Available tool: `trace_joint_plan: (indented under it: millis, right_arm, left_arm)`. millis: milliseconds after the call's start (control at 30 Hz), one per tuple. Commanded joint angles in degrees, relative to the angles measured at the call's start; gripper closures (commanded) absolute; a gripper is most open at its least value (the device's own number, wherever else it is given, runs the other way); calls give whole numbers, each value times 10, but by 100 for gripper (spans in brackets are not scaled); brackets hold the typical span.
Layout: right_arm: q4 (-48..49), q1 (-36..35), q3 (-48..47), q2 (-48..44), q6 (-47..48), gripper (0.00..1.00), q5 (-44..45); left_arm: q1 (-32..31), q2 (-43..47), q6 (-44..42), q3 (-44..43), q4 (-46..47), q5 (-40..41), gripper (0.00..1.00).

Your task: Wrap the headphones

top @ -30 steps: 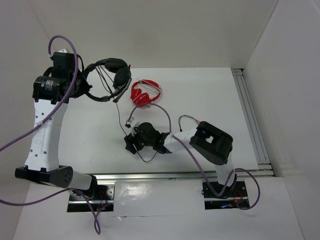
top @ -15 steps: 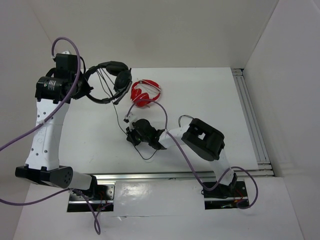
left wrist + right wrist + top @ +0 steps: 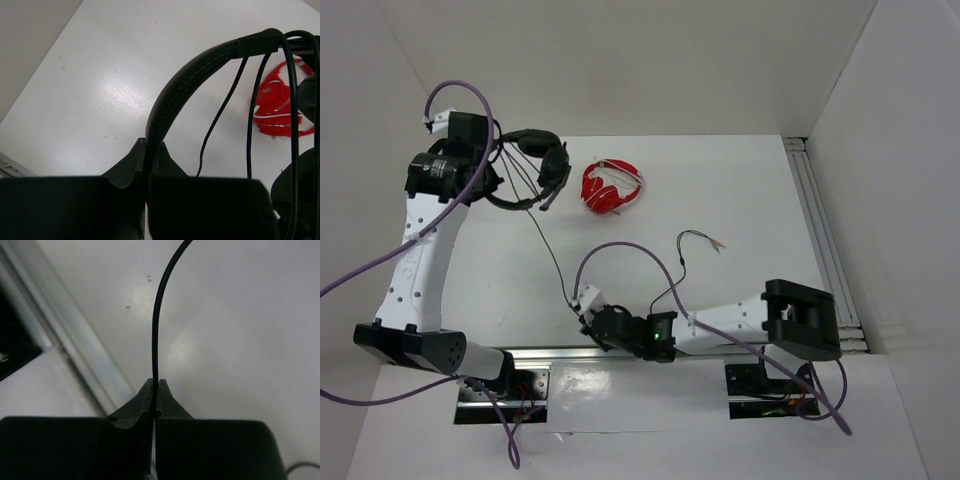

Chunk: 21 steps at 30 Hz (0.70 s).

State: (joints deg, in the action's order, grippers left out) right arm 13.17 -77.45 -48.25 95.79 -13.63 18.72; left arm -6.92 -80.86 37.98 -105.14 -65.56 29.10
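Observation:
The black headphones [image 3: 548, 158] hang above the table's far left. My left gripper [image 3: 492, 168] is shut on their padded headband [image 3: 200, 70], which sits pinched between the fingertips of that gripper [image 3: 149, 145]. A few strands of the thin black cable [image 3: 220, 115] hang across the headband. From there the cable [image 3: 548, 250] runs taut down to my right gripper [image 3: 586, 312] near the front rail. That gripper [image 3: 155, 385] is shut on the cable [image 3: 156, 330]. The cable's plug end [image 3: 705, 240] lies loose at mid-table.
Red headphones [image 3: 610, 187] lie on the table just right of the black ones and show in the left wrist view as red headphones [image 3: 277, 107]. An aluminium rail [image 3: 65, 340] runs along the near edge beside the right gripper. Another rail [image 3: 820, 230] lines the right side.
My right gripper has shut on the cable and pulled back to the near edge, drawing the cable straight. The left arm has shifted the headphones slightly left and toward the front.

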Motion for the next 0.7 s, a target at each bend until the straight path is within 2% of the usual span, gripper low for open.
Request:
trace_joint_plan:
  millis: [0, 67, 200, 300, 367, 533, 667]
  right_arm:
    - [-143, -88, -47, -74, 4, 100, 141]
    - [-209, -125, -85, -104, 4, 100, 211]
    - [-321, -148, -183, -139, 12, 100, 281]
    - [-384, -155, -291, -150, 40, 100, 349]
    - [-403, -146, -327, -150, 60, 100, 394]
    - [-425, -84, -417, -163, 108, 100, 362]
    - [-425, -73, -469, -163, 108, 100, 342]
  left_arm:
    - [-25, -5, 48, 52, 18, 93, 100]
    - [-38, 1, 61, 98, 18, 102, 100]
    - [-76, 19, 50, 161, 46, 127, 100]
    - [-121, 14, 63, 201, 20, 152, 100]
    - [-131, 14, 69, 216, 20, 152, 100]
    - [-189, 49, 53, 268, 50, 153, 100]
    - [-212, 33, 90, 268, 0, 178, 100]
